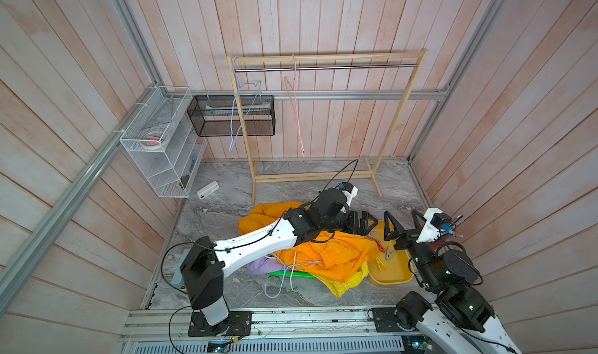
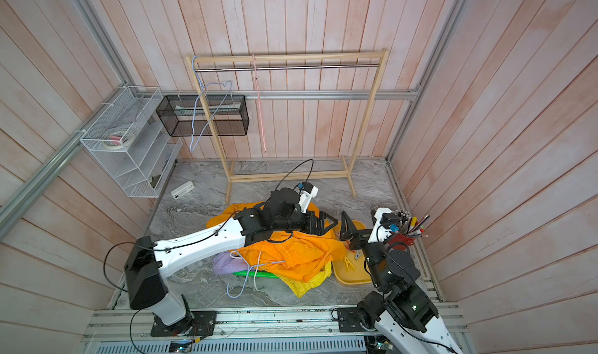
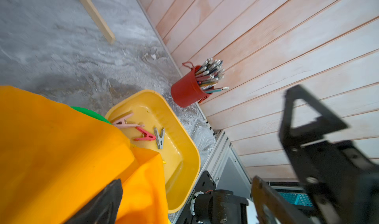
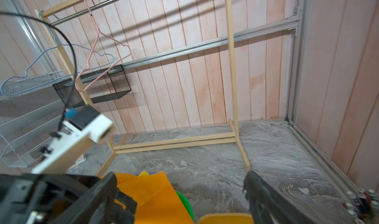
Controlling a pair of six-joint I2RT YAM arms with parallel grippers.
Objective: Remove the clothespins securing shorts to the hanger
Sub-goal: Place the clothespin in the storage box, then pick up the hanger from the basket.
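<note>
The orange shorts [image 1: 323, 248] lie heaped in the middle of the floor, over the yellow shorts [image 1: 346, 282] and the lilac shorts [image 1: 260, 266]. A pale wire hanger [image 1: 283, 271] and a green hanger [image 1: 291, 274] stick out of the pile. In the yellow tray [image 3: 191, 151] lie a pink clothespin [image 3: 123, 121], a red clothespin [image 3: 144, 136] and a grey clothespin [image 3: 159, 138]; a yellow clothespin [image 1: 381, 263] shows in a top view. My left gripper [image 1: 369, 224] hangs open and empty over the tray's edge. My right gripper [image 1: 403, 221] stands open beside it.
A red cup of pencils [image 3: 187, 89] stands by the right wall. The wooden rack [image 1: 323, 59] at the back carries a blue hanger [image 1: 239, 109] and a pink hanger [image 1: 296, 109]. A black mesh basket [image 1: 233, 116], a white wire shelf [image 1: 161, 135] and a small white box [image 1: 207, 190] are at the left.
</note>
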